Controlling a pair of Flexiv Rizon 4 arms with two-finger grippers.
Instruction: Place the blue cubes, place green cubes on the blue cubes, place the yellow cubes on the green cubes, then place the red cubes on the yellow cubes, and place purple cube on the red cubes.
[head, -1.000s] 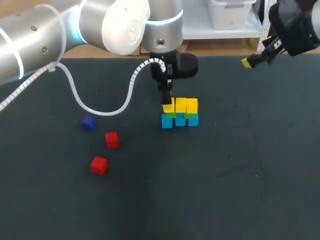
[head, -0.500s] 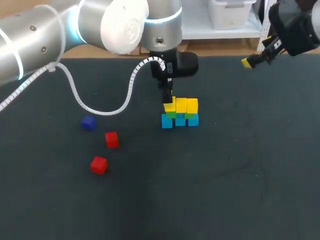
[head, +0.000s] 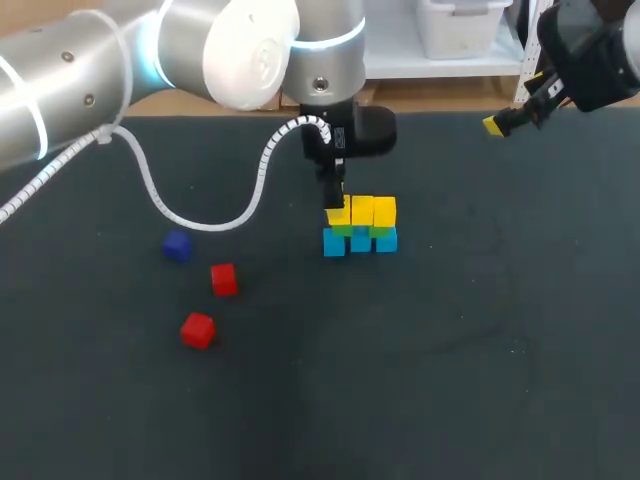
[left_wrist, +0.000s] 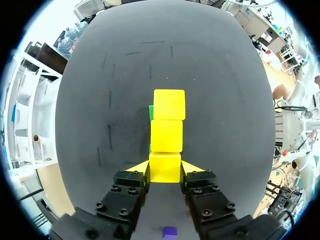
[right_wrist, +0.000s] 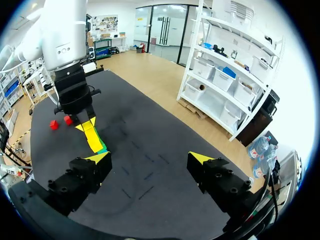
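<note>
I am holding my left tool (left_wrist: 165, 169) over the near end of the stack, and its yellow tips are pressing on both sides of the last yellow cube (left_wrist: 165, 166), so I am reading it as closed on that cube. The cube is sitting in line with the other two yellow cubes (left_wrist: 167, 120), touching its neighbour. From the head view, all three are resting on the green cubes (head: 343, 230), which are on the blue cubes (head: 360, 241) on the bench (head: 450, 350).

I judge that I am finishing the yellow layer. To do this well, I am planning to check that the cube is lying flat on its green one. I would then spread the fingers only a little and evenly, so neither tip drags the cube sideways. Then I would lift straight up before swinging away, since any sideways pull could topple that end column.

My right tool (right_wrist: 150, 160) is hanging wide and empty over the far right of the bench, well apart from the stack. The two red cubes (head: 210, 303) and the purple cube (head: 177, 245) are waiting loose on the left side of the bench.
</note>
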